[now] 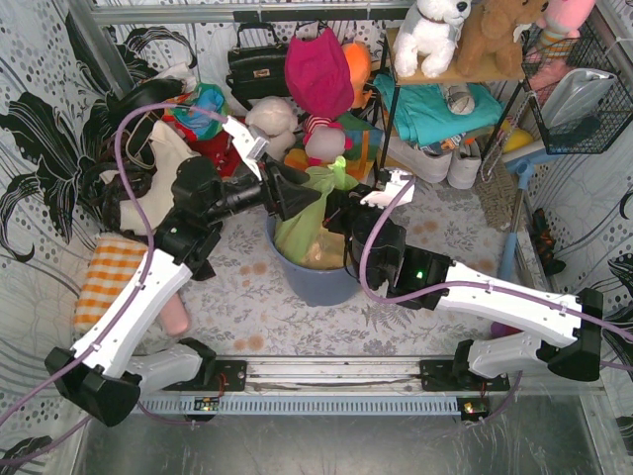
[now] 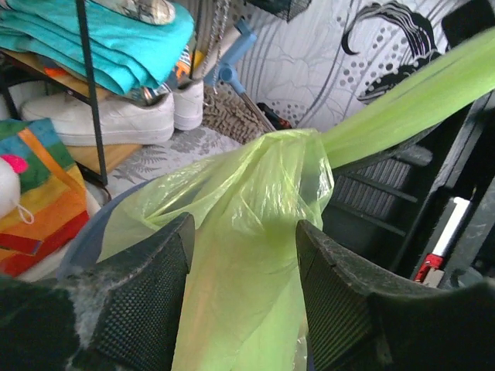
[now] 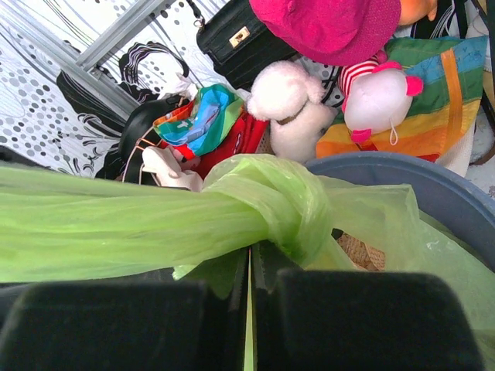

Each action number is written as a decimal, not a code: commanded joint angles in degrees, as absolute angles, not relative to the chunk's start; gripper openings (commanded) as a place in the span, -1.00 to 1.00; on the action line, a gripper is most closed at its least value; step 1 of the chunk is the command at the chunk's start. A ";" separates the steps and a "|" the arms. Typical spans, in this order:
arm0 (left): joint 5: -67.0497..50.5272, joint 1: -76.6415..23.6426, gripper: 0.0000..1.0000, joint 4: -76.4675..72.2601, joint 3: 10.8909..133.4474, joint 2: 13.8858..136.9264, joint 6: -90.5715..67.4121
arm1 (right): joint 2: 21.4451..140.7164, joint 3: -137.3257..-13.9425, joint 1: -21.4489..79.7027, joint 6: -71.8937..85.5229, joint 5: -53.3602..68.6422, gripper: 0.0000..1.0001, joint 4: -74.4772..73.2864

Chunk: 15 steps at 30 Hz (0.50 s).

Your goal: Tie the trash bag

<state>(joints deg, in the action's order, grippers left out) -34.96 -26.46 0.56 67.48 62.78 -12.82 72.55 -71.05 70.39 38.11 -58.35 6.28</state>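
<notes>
The trash bag (image 1: 302, 233) is thin light-green plastic standing in a blue-grey bin (image 1: 326, 285). Its top is gathered into a knot (image 3: 285, 202), with one tail stretched upward. My right gripper (image 3: 250, 272) is just under the knot, shut on a thin strip of the bag's film. My left gripper (image 2: 244, 259) is open, its two black fingers (image 2: 147, 301) standing apart on either side of the bag's neck (image 2: 247, 201). In the top view both grippers meet over the bin, left gripper (image 1: 289, 194) and right gripper (image 1: 341, 214).
Plush toys (image 1: 272, 121), a pink hat (image 1: 318, 71) and a black handbag (image 1: 255, 64) crowd the back. A shelf (image 1: 450, 74) with teal cloth and white shoes (image 2: 116, 116) stands at back right. An orange checkered cloth (image 1: 111, 279) lies left, and a blue broom (image 1: 514, 213) right.
</notes>
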 commanded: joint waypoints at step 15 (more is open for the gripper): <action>-41.49 -25.99 -1.00 3.33 67.24 58.75 -12.13 | 72.92 -69.18 70.42 32.39 -57.39 -1.00 15.00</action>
<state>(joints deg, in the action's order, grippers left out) -40.12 -26.24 3.18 67.44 61.95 -12.95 72.49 -69.82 70.39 35.70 -57.95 9.52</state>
